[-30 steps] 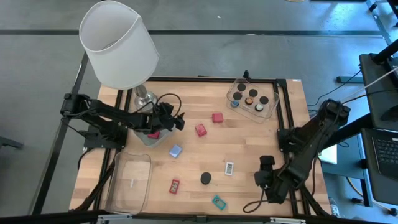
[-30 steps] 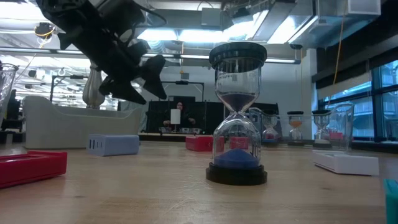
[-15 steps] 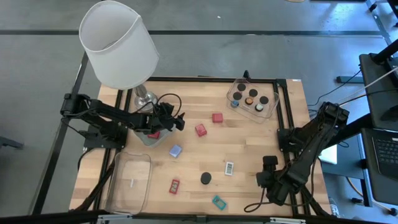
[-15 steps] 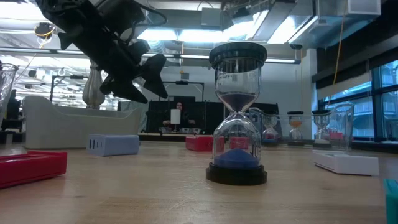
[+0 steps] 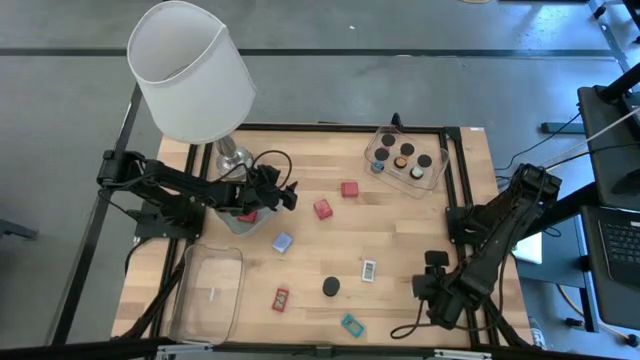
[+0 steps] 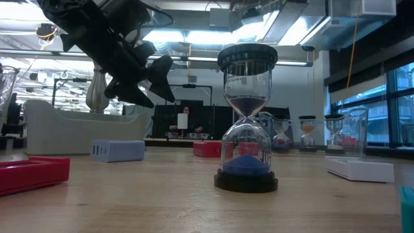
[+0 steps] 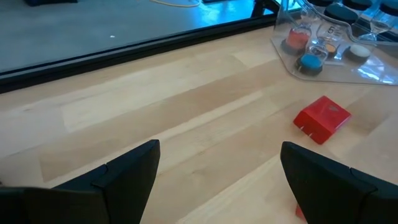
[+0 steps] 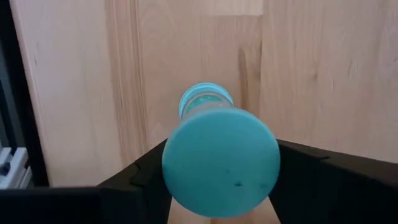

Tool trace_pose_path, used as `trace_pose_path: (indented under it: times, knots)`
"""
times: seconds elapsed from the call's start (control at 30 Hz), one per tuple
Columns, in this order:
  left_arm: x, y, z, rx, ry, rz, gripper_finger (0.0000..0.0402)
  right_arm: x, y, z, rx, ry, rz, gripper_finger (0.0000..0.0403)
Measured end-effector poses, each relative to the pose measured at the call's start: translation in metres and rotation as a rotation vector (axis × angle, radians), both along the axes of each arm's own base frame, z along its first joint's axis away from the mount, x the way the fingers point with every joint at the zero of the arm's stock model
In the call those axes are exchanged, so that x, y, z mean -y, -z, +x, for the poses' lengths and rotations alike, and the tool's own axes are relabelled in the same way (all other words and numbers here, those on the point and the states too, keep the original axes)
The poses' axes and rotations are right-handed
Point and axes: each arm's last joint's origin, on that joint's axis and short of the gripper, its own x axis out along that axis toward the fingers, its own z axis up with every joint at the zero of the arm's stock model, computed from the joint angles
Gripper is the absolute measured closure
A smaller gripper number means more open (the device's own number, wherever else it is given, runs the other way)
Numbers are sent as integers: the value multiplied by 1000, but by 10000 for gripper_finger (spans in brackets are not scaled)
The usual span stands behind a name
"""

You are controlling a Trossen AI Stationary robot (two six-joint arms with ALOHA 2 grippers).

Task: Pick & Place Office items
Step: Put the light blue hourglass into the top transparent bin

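My right gripper (image 5: 433, 262) is near the table's right near corner, shut on a teal-capped hourglass (image 8: 217, 149). My left gripper (image 5: 287, 195) hovers open beside the lamp base (image 5: 232, 156) and shows up high in the low view (image 6: 158, 77). Loose on the wood lie two red blocks (image 5: 349, 189) (image 5: 322, 208), a blue block (image 5: 283, 242), a black-capped hourglass (image 5: 331, 287) standing upright (image 6: 247, 123), a white-labelled piece (image 5: 369, 269), a small red piece (image 5: 281, 298) and a teal piece (image 5: 351, 325). Another red piece (image 5: 248, 215) lies under the left arm. My right gripper has the teal hourglass by its near end cap (image 8: 221, 163), pinched between the two fingers (image 8: 311, 177). The hourglass points away along the fingers, its far cap (image 8: 206, 99) toward the wood. Whether that far cap rests on the table I cannot tell.
A clear tray (image 5: 405, 158) at the far right holds several capped hourglasses (image 7: 311, 59). A second clear tray (image 5: 210, 290) lies at the near left. The white-shaded lamp (image 5: 190, 70) stands over the far left corner. Black frame rails (image 5: 455, 190) edge the table.
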Motion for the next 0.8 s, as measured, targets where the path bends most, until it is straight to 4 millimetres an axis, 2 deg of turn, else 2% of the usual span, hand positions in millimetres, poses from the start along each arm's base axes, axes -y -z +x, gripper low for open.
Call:
trace_pose_path:
  times: [0.1, 0.2, 0.3, 0.4, 0.6, 0.8]
  knots:
    - [0, 0, 0, 0, 3, -3, 71, 3, 0, 4, 6, 79, 3, 209]
    - [0, 0, 0, 0, 3, -3, 71, 11, -2, 12, 61, 233, -31, 206]
    - [0, 0, 0, 1, 3, -2, 71, 21, -13, 22, 91, 354, -90, 194]
    - [0, 0, 0, 0, 2, -1, 71, 33, -26, 30, 109, 412, -179, 199]
    - [0, 0, 0, 5, 0, -5, 71, 69, -59, 48, 146, 452, -359, 209]
    - [0, 0, 0, 17, -3, -19, 71, 115, -86, 68, 164, 437, -425, 197]
